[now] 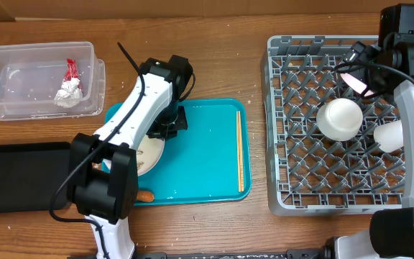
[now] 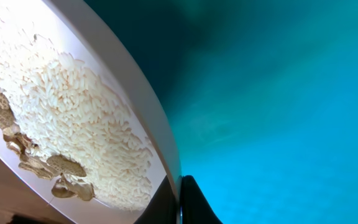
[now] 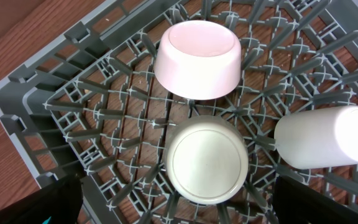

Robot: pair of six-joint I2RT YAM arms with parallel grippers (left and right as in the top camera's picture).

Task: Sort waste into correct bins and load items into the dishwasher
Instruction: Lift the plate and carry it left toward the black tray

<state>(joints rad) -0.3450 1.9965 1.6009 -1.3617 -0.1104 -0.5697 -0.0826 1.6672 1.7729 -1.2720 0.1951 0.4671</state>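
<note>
White plate (image 1: 149, 155) bearing beige food scraps (image 2: 73, 106) is held above the teal tray (image 1: 207, 144), rim pinched in the left end effector (image 2: 176, 208); the right end effector (image 3: 194, 202) gapes above upturned cups (image 3: 207, 165) in the grey rack (image 1: 273, 122).

overhead: straight down | left wrist: close on plate (image 2: 128, 88) | right wrist: above rack (image 3: 18, 122), shared with overhead
</note>
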